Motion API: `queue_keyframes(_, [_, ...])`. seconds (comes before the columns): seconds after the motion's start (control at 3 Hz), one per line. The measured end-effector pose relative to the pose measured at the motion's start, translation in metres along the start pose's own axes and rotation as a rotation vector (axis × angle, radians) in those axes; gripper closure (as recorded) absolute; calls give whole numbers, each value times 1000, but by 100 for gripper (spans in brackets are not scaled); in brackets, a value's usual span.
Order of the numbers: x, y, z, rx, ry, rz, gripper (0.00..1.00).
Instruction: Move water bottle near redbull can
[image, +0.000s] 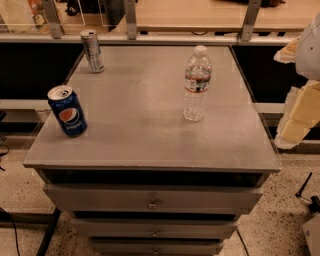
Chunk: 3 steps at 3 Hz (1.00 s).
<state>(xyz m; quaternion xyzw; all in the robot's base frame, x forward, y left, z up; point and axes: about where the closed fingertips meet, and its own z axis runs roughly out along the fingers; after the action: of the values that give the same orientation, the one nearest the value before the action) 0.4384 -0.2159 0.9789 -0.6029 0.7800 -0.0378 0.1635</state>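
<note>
The water bottle (196, 84) stands upright on the right half of the grey cabinet top (145, 125); it is clear, with a white cap and a red-and-white label. The redbull can (92, 51), slim and silver, stands upright at the far left corner. My gripper (296, 112) shows as cream-coloured parts at the right edge of the view, off the cabinet's right side and well apart from the bottle. It holds nothing that I can see.
A blue Pepsi can (67, 110) stands near the left edge of the top. Drawers (152, 200) run down the cabinet front. A railing and a wooden counter (200, 15) lie behind. Cables lie on the speckled floor.
</note>
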Motion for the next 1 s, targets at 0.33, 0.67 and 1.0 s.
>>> queue_keyframes(0.33, [0, 0, 0, 0, 0, 0, 0])
queue_keyframes(0.67, [-5, -4, 1, 12, -18, -2, 0])
queue_keyframes(1.0, [-15, -20, 13, 41, -90, 13, 0])
